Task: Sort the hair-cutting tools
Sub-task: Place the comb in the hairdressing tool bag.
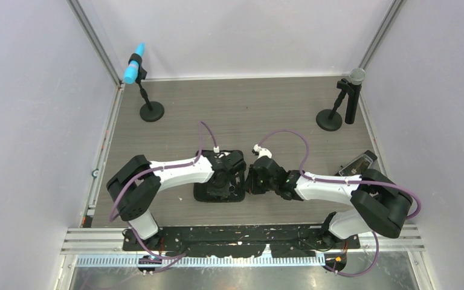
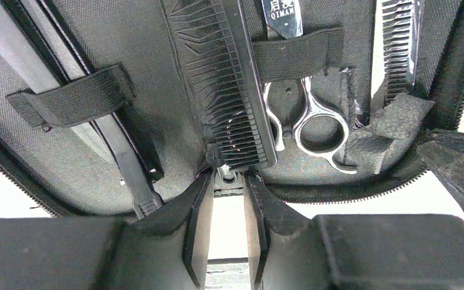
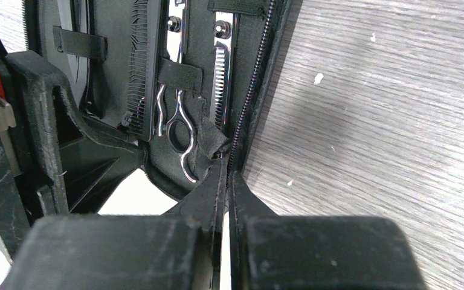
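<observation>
Case: we see a flat black fabric zip case [image 1: 200, 194] [image 2: 157, 90] [image 3: 248, 90] lying open at the middle of the grey wood-grain tabletop [image 1: 248, 115], between the two arms.
Contents: a long thin black comb [image 2: 229, 78] [image 3: 140, 78] lies in the case. Just to its right, slim silver scissors with ring handles [image 2: 283, 21] [image 3: 181, 54] sit under a black elastic strap [image 2: 296, 54], rings at the near end.
Right side: a second pair of silver scissors with a toothed blade [image 2: 399, 42] [image 3: 222, 84] lies beside the zip edge.
Left side: a long slim black-and-silver tool [image 2: 127, 157] sits under another elastic strap [image 2: 72, 96].
Left gripper [image 1: 234, 181] [image 2: 228, 181]: jaws slightly parted, empty, tips at the comb's near end.
Right gripper [image 1: 251, 181] [image 3: 226, 175]: pinched closed on the case's near right rim.
Hidden: a crumpled black flap [image 2: 393, 118] covers the toothed scissors' near end. The tools' far ends are cut off in the left wrist view. From above, the arms cover the contents.
</observation>
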Robot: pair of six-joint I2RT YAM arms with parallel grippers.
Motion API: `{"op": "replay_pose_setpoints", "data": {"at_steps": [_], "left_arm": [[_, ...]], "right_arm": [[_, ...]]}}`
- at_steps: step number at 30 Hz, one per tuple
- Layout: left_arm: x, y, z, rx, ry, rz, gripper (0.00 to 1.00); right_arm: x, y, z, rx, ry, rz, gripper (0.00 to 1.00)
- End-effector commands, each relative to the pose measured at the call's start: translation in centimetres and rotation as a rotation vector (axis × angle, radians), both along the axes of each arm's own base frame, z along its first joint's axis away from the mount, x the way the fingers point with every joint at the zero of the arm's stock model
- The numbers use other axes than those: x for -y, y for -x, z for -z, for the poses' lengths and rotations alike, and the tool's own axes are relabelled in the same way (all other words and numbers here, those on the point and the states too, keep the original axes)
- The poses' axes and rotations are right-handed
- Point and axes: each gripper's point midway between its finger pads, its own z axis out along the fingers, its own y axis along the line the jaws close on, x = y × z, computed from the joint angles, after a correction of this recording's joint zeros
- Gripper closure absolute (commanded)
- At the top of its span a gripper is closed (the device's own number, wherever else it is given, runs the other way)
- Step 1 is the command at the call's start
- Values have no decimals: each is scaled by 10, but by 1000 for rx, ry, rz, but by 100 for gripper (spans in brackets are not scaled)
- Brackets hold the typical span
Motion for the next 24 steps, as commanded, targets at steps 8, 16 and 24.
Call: {"op": "replay_pose_setpoints", "data": {"at_steps": [8, 16, 24], "left_arm": [[4, -4, 15, -26, -32, 8, 71], [1, 4, 42, -113, -74, -23, 76], [0, 1, 43, -102, -54, -52, 100]], "right_arm": [[-6, -5, -11, 38, -43, -6, 95], [-6, -4, -13, 41, -50, -4, 95], [-4, -3, -14, 44, -58, -1, 95]]}}
